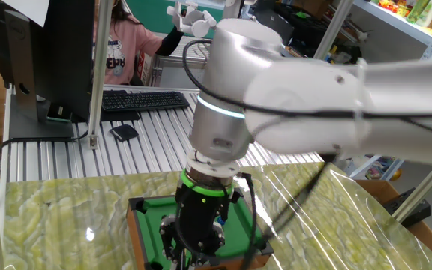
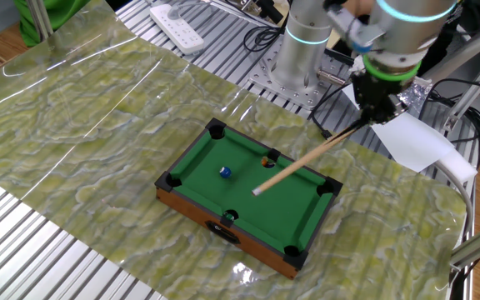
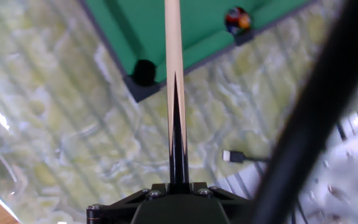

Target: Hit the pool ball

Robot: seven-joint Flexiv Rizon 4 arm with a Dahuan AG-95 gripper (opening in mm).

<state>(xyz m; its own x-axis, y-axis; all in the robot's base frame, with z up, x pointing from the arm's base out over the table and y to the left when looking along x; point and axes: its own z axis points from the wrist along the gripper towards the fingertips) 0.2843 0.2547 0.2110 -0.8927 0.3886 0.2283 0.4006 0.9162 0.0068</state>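
Observation:
The pool ball [image 2: 224,172], tiny and blue, lies on the felt of the miniature green pool table [image 2: 286,208], left of centre. My gripper [image 2: 372,112] hangs above the table's far right side, shut on the butt of the long wooden cue stick [image 2: 307,158]. The stick slopes down to the felt, and its tip rests a short way right of the blue ball, apart from it. In the hand view the gripper [image 3: 178,185] holds the cue stick [image 3: 173,68], which passes beside a corner pocket [image 3: 144,71]. The blue ball is out of that view. In one fixed view the arm hides most of the table [image 1: 145,225].
A dark multicoloured ball [image 2: 269,160] sits by the far rail and also shows in the hand view [image 3: 237,20]. A white paper sheet [image 2: 415,142] and the robot base [image 2: 302,50] are behind the table. A white power strip [image 2: 180,29] and a keyboard [image 1: 141,100] lie on the slatted bench.

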